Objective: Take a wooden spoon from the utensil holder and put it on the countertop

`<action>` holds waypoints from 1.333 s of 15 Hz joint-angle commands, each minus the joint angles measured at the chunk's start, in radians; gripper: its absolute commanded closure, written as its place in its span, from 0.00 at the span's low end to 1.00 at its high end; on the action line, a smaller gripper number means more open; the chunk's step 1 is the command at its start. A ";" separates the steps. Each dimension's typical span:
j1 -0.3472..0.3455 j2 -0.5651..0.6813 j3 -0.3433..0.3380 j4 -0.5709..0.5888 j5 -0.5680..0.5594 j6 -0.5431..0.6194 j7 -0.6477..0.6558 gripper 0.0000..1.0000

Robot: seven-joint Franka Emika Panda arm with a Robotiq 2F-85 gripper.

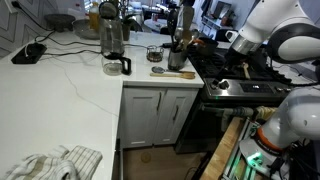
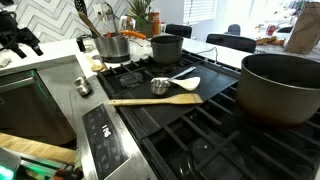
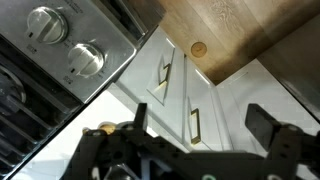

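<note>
A white herringbone-tiled wall (image 2: 45,22) was seen behind the black stovetop (image 2: 200,125). White cabinet doors (image 1: 160,110) were set above a wooden floor (image 3: 235,40). Daylight was admitted through a bright window (image 2: 210,12).

Wrist view, looking down.
- Gripper (image 3: 200,135) along the lower edge, dark fingers (image 3: 264,126) set wide apart.
- Two round metal knobs (image 3: 47,22) on the steel stove front (image 3: 110,45), upper left.
- White cabinet doors (image 3: 215,95) with slim bar handles (image 3: 165,72), centre.
- Wooden floor (image 3: 240,30), upper right, bearing one small round pale spot (image 3: 198,48) just beside the cabinet base.
</note>
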 commanded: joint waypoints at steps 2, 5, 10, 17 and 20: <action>0.010 0.001 -0.008 0.002 -0.009 -0.003 0.007 0.00; 0.010 0.001 -0.008 0.003 -0.009 -0.003 0.007 0.00; -0.016 0.028 0.003 0.057 -0.036 -0.014 0.018 0.00; -0.144 0.189 0.091 0.278 -0.281 -0.006 0.122 0.00; -0.187 0.282 0.114 0.360 -0.376 0.002 0.186 0.00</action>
